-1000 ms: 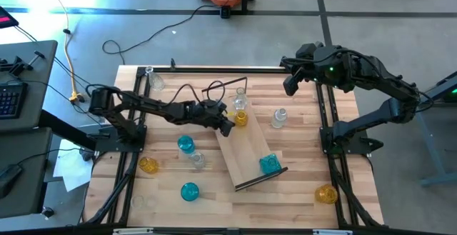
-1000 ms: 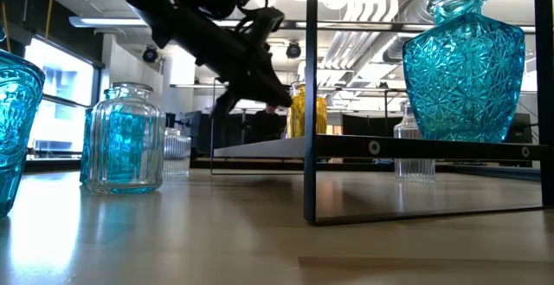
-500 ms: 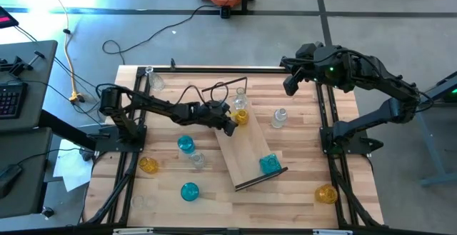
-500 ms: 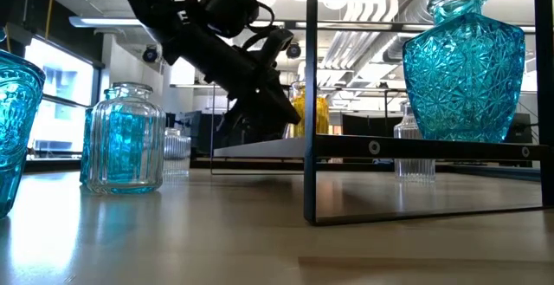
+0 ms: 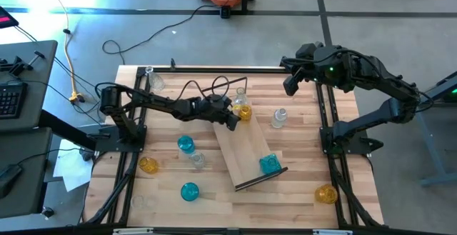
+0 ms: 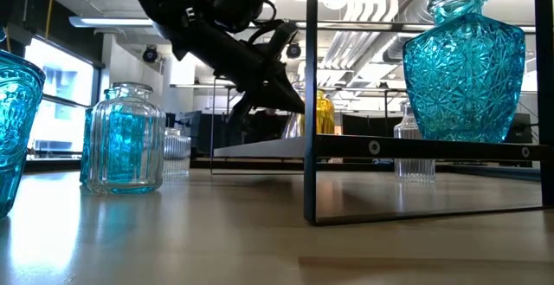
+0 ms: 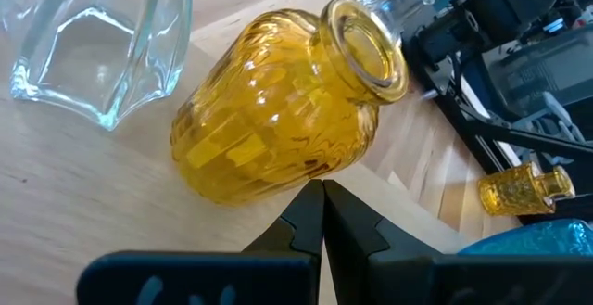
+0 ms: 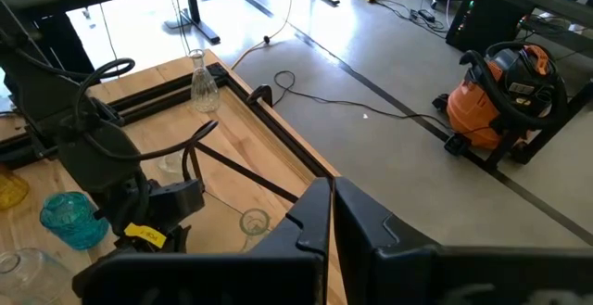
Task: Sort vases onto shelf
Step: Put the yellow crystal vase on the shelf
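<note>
Both arms are showing matte black, jointed links; a black cable is looping above the left arm [image 5: 157, 106], and a green light is glowing on the right arm [image 5: 357, 74] beside its wrist housing.

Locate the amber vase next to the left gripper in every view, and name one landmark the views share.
High view: amber vase at the shelf's upper end, by the left gripper.
Low view: centre, on the shelf, partly behind the left arm.
Left wrist view: centre, tilted, just past the shut fingertips.
Right wrist view: not visible.
Shared landmark: the blue vase on the shelf.
</note>
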### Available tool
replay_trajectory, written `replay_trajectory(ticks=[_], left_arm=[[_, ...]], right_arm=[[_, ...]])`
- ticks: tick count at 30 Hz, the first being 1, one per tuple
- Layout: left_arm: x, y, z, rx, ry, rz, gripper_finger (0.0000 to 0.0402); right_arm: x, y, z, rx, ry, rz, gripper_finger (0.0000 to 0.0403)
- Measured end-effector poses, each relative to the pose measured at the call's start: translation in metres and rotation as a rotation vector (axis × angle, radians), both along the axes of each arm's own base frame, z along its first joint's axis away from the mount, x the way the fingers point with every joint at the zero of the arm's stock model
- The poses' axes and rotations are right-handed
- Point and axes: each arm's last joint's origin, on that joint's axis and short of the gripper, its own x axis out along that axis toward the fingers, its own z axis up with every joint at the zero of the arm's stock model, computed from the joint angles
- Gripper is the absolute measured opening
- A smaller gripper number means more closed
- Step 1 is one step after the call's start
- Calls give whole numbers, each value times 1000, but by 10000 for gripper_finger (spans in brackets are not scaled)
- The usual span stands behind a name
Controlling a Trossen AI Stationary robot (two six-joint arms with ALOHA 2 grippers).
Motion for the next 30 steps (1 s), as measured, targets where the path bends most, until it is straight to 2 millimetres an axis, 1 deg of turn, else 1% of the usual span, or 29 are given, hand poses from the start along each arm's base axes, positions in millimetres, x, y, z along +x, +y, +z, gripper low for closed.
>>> replay_trajectory(ticks=[30], left_arm=[[-1,2,-2,26,26,51,3]], right_arm=[[0,0,0,7,-4,0,0]])
